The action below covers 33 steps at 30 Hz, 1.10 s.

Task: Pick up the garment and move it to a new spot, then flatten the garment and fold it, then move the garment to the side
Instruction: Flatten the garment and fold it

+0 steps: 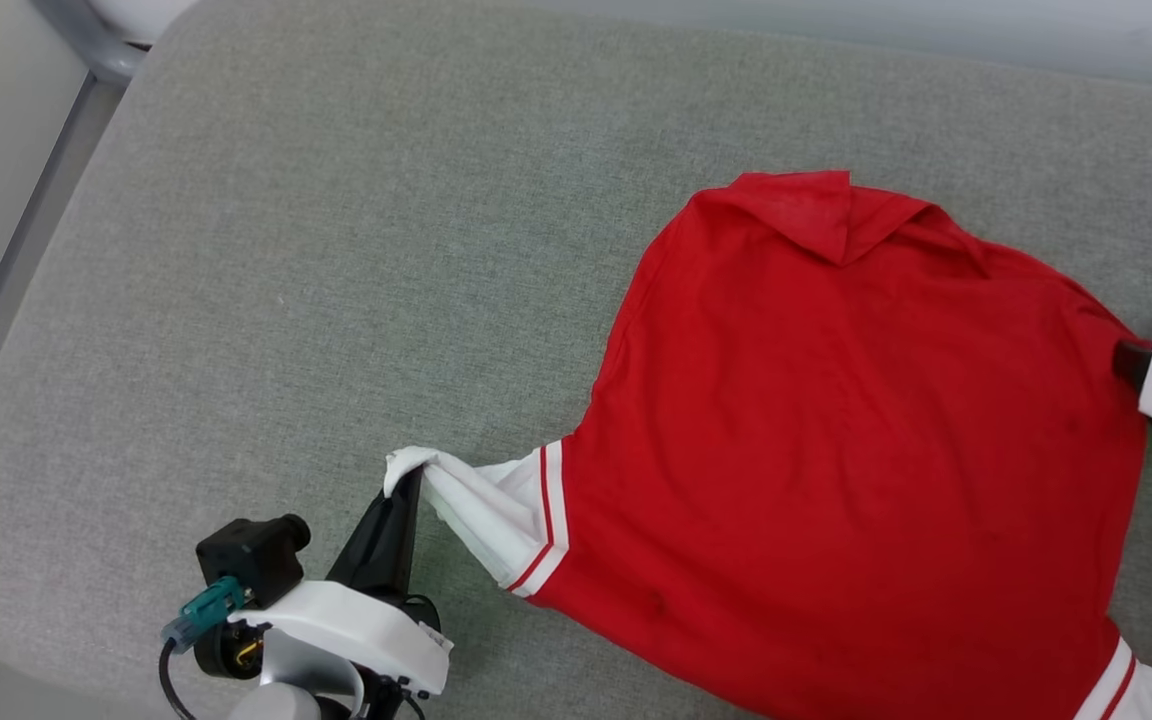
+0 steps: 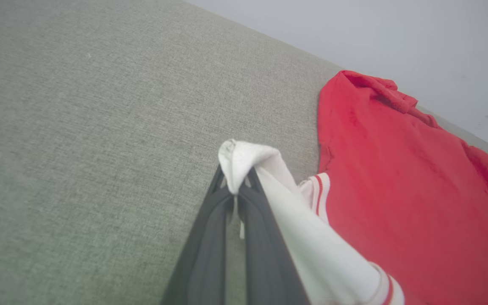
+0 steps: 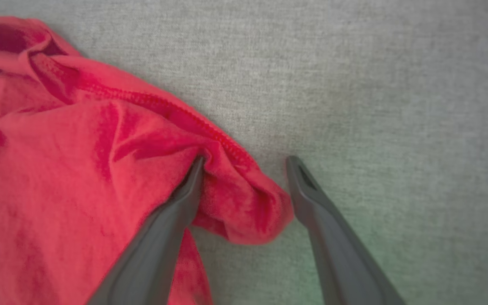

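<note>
Grey cushion [image 1: 336,250] under the garment [image 1: 836,420]: sleeve [image 1: 481,505] tight in left claw [image 2: 235,186], hem [image 3: 210,127] inside wide right claw [image 3: 247,163].

No text, label, brand, number or sign could be read. The garment [image 1: 836,430] showed only plain red cloth, with striped trim and white sleeves at its 8 and 5 o'clock edges, and the grey cushion [image 1: 336,250] beneath it carried no legible marking.

Left gripper [image 2: 235,188]: 2 fingers pinched together on the white sleeve [image 2: 269,169] tip of the garment [image 2: 396,190]. Red body lies right of the gripper, on the grey cushion [image 2: 79,148].
</note>
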{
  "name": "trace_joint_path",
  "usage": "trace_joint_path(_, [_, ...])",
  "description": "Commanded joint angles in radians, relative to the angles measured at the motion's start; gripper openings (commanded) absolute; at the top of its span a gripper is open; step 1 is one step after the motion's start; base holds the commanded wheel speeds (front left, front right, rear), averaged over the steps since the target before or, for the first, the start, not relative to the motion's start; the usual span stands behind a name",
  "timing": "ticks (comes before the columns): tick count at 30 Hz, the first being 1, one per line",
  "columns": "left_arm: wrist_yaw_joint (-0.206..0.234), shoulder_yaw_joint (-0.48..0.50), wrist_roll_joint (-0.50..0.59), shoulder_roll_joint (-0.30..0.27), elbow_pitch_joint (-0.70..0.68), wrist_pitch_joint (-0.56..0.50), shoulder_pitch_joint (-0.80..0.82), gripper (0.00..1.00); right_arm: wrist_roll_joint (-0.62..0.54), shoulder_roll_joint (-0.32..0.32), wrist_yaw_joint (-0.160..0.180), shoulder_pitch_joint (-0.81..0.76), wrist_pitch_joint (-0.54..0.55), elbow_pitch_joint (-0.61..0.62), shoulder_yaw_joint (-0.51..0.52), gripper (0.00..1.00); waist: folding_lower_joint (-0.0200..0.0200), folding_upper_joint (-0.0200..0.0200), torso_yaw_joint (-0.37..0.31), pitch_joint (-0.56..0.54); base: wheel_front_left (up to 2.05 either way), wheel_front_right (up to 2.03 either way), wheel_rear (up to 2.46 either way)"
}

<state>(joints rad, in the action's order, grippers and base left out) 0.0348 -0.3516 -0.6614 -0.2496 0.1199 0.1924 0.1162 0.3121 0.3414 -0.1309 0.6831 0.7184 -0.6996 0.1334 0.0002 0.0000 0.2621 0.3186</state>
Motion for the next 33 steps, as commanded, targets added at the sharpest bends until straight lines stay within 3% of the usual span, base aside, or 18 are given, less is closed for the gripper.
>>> trace_joint_path(1, [-0.007,0.0,0.0,0.002,0.006,0.008,0.016,0.0,0.003,-0.019,0.0,-0.026,0.059,-0.054,0.005,1.0,-0.0002,0.0,0.005,0.006,0.0,0.0,0.0])
trace_joint_path(6, [-0.011,-0.004,-0.004,0.009,0.032,0.016,0.022,0.0,-0.013,-0.059,0.001,-0.058,0.185,-0.126,0.036,1.0,-0.0002,0.0,0.003,-0.003,0.0,0.0,0.0])
trace_joint_path(7, [-0.011,-0.002,-0.005,0.008,0.04,0.019,0.023,0.0,-0.017,-0.062,0.001,-0.05,0.202,-0.117,0.038,0.0,-0.0002,0.0,0.0,-0.012,0.0,0.0,0.0])
trace_joint_path(14, [0.005,0.013,-0.011,-0.01,0.052,0.019,-0.008,0.0,-0.032,0.002,0.001,-0.008,0.117,0.033,0.03,0.0,-0.0002,0.0,-0.036,-0.071,0.0,0.0,0.0])
trace_joint_path(19, [0.025,0.031,-0.02,-0.03,0.044,0.015,-0.045,0.0,-0.023,0.03,0.001,-0.089,0.106,0.154,0.014,0.0,-0.0002,0.0,-0.086,-0.129,0.0,0.0,0.0])
trace_joint_path(27, [0.057,0.052,-0.034,-0.067,0.025,-0.011,-0.119,0.0,-0.006,0.048,0.001,-0.379,0.13,0.401,0.069,0.0,-0.0002,0.0,-0.185,-0.224,0.0,0.0,0.0])
trace_joint_path(33, [0.078,0.055,-0.04,-0.08,0.015,-0.03,-0.159,0.0,-0.004,-0.033,0.001,-0.656,0.143,0.565,0.155,0.0,-0.0002,0.0,-0.258,-0.269,0.0,0.0,0.0])
